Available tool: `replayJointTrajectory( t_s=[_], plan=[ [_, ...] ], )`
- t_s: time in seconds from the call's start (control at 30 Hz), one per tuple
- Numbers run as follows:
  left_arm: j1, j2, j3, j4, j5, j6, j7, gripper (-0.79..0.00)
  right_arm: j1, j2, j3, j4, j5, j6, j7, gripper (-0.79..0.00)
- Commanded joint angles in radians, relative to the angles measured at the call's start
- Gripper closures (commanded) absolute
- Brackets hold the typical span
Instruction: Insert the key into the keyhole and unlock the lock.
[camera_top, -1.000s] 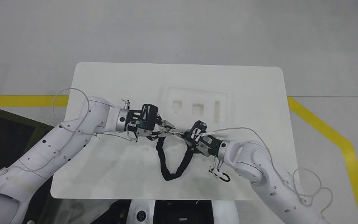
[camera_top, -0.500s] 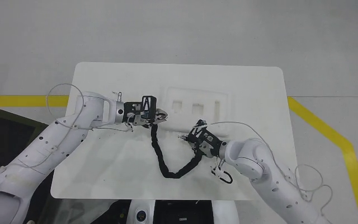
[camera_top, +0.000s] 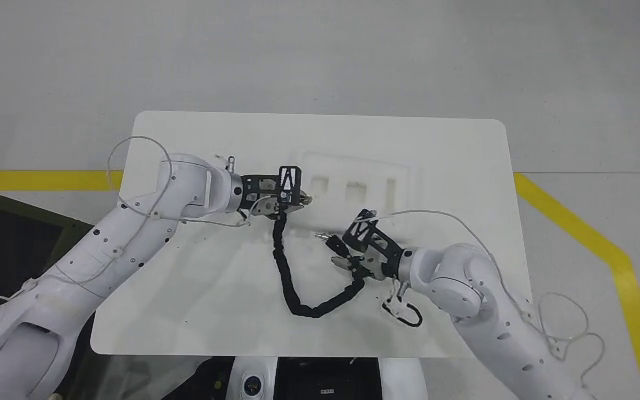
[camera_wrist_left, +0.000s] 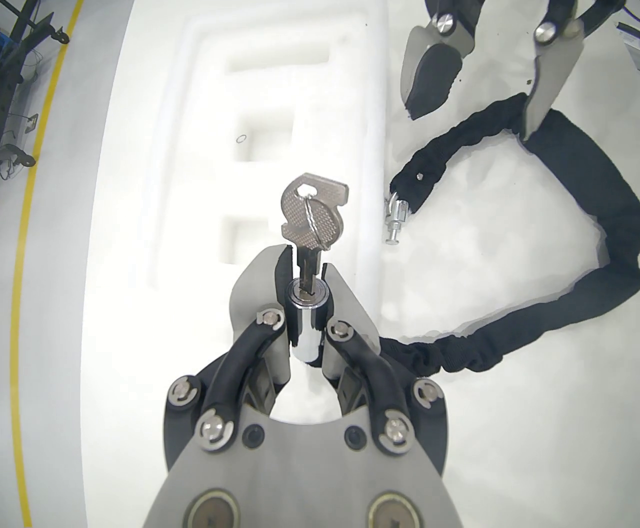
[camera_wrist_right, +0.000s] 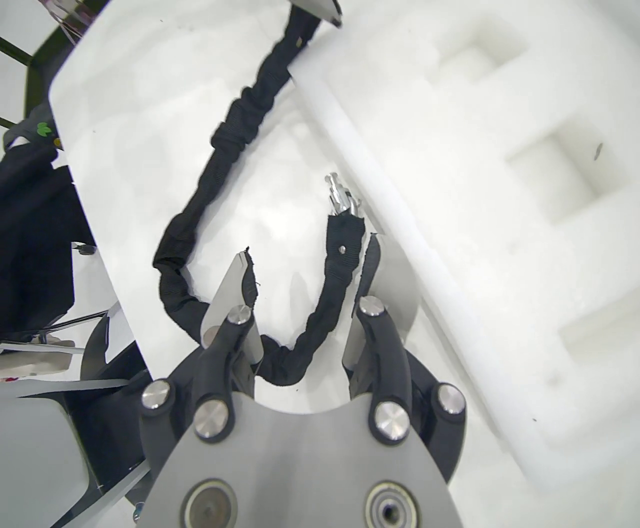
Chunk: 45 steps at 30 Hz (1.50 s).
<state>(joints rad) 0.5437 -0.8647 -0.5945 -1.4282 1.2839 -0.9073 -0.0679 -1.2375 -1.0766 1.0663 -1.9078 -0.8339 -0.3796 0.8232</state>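
Note:
My left gripper is shut on the chrome lock cylinder. The silver key stands in its keyhole, head sticking out toward the foam tray. In the top view this left gripper is at the tray's left edge. The black sleeved chain runs from the lock in an open curve across the table. Its free end, with a metal pin, lies on the table apart from the lock. My right gripper is open, and that chain end lies between its fingers.
The white foam tray, with several rectangular recesses, lies at the table's middle back, its raised edge right beside the right gripper. The right gripper shows across from the lock. The table's front edge is close in front of the chain.
The chain's pin end has come out of the lock and the closed loop has opened. The left gripper carried the lock toward the tray, away from the right gripper.

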Motion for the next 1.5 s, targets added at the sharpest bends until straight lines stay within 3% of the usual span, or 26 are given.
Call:
replayJointTrajectory(
  t_s=[0.0,0.13,0.3,0.43,0.73,1.0,1.2,1.47],
  plan=[
    [-0.014,-0.010,0.004,0.013,-0.004,-0.014,0.009,-0.785,-0.017,0.006,0.027,-0.022,0.003,-0.021,-0.011,-0.610],
    [-0.039,-0.032,0.014,0.041,-0.004,-0.032,0.024,-0.785,-0.049,0.016,0.078,-0.043,0.006,-0.057,-0.041,-0.785],
    [-0.063,-0.055,0.014,0.084,-0.011,-0.048,0.093,-0.785,-0.075,0.026,0.142,-0.043,0.014,-0.097,-0.105,-0.785],
    [-0.070,-0.057,-0.019,0.130,-0.002,-0.056,0.218,-0.785,-0.087,0.033,0.199,-0.036,0.007,-0.151,-0.194,-0.785],
    [-0.059,-0.023,-0.145,0.267,0.121,-0.034,0.580,-0.785,-0.086,0.044,0.339,0.056,-0.056,-0.218,-0.444,-0.785],
    [-0.069,-0.001,-0.196,0.387,0.268,-0.018,0.841,-0.785,-0.030,0.055,0.428,0.135,-0.114,-0.254,-0.509,-0.785],
    [-0.090,0.011,-0.220,0.449,0.341,-0.007,0.926,-0.785,0.038,0.059,0.468,0.195,-0.148,-0.247,-0.555,-0.785],
    [-0.125,0.012,-0.228,0.521,0.362,-0.017,0.964,-0.785,0.121,0.066,0.488,0.235,-0.189,-0.238,-0.519,-0.785]
  ],
)
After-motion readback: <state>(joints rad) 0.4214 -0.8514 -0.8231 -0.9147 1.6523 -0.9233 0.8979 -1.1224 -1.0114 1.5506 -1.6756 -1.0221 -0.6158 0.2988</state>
